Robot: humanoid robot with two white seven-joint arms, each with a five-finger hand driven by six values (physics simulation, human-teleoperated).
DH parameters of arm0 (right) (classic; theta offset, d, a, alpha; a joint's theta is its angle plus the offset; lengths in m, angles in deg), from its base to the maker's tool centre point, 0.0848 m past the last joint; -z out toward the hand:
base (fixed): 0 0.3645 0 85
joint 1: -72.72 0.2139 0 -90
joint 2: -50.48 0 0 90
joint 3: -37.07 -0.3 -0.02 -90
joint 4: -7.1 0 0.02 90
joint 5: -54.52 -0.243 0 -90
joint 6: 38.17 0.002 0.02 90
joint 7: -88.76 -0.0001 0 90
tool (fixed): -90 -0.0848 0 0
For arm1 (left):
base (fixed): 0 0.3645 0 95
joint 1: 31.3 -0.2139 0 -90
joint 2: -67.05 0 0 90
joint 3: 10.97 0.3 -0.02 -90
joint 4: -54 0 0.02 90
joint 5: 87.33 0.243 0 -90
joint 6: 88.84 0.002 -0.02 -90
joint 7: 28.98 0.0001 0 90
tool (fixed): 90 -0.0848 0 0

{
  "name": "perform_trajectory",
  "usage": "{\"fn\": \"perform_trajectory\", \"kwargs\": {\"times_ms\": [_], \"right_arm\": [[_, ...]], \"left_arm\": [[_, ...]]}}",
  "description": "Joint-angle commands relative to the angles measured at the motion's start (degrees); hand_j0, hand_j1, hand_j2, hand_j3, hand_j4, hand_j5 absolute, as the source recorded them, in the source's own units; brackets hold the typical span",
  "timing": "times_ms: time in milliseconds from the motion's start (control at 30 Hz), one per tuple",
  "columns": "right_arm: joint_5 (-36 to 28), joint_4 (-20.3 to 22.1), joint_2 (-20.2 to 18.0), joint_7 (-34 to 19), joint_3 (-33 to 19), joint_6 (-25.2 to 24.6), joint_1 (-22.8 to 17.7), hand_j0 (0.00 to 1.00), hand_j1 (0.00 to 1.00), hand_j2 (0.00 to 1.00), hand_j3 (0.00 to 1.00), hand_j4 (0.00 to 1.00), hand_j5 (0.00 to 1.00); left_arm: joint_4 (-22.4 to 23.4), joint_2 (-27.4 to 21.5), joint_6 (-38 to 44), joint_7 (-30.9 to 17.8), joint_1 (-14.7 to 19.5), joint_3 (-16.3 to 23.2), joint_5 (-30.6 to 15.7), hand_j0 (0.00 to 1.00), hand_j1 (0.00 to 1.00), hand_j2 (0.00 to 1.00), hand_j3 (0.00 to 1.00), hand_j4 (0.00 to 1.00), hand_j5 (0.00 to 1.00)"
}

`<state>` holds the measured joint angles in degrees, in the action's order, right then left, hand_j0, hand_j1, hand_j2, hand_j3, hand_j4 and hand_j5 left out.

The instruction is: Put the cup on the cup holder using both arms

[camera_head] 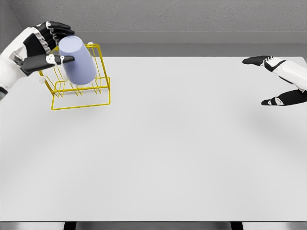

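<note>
I see my left hand (50, 45) with fingers clasping the cup (77, 61) over the cup holder (79, 91) near the surface (168, 153) edge; my right hand (278, 81) hangs spread, empty.

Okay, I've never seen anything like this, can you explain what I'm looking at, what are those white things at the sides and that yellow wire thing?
This is one simulated picture, taken from a camera on a humanoid robot's head, looking down at a white table. The white things are its two arms, each ending in a five-fingered hand. The left hand has its fingers around a pale blue cup, tilted over the yellow wire holder, which stands on the table at far left. The right hand is at the right edge, open and holding nothing.
</note>
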<state>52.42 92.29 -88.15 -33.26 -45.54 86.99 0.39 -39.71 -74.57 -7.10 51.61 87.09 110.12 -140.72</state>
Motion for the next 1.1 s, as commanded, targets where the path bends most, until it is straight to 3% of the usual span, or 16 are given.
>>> {"fn": "perform_trajectory", "kwargs": {"times_ms": [0,200,467,1000,1067], "right_arm": [[-0.4,-0.1,-0.1,0.0,0.0,-0.2,0.0,1.0,1.0,1.0,1.0,1.0,1.0],[-0.4,-0.2,-0.1,0.0,0.0,-0.2,0.0,1.0,1.0,1.0,1.0,1.0,1.0],[-0.4,0.0,-0.1,0.0,0.0,-0.2,-0.2,1.0,1.0,1.0,1.0,1.0,1.0],[-0.4,0.2,-0.1,0.1,0.0,-0.2,-0.2,1.0,1.0,1.0,1.0,1.0,1.0],[-0.5,0.2,-0.1,0.0,0.0,-0.2,-0.2,1.0,1.0,1.0,1.0,1.0,1.0]], "left_arm": [[0.6,0.8,0.0,0.0,0.1,0.5,0.0,0.61,0.61,0.61,0.61,0.61,0.61],[2.3,2.3,0.1,0.0,2.3,2.5,0.1,0.64,0.64,0.64,0.64,0.64,0.64],[2.3,2.3,0.3,0.0,2.6,2.7,1.2,1.0,1.0,1.0,1.0,1.0,1.0],[1.2,1.9,-0.4,0.1,3.1,2.6,2.2,1.0,1.0,1.0,1.0,1.0,1.0],[0.7,1.8,-0.4,0.1,3.1,2.5,2.1,0.96,0.96,0.96,0.96,0.96,0.96]]}}
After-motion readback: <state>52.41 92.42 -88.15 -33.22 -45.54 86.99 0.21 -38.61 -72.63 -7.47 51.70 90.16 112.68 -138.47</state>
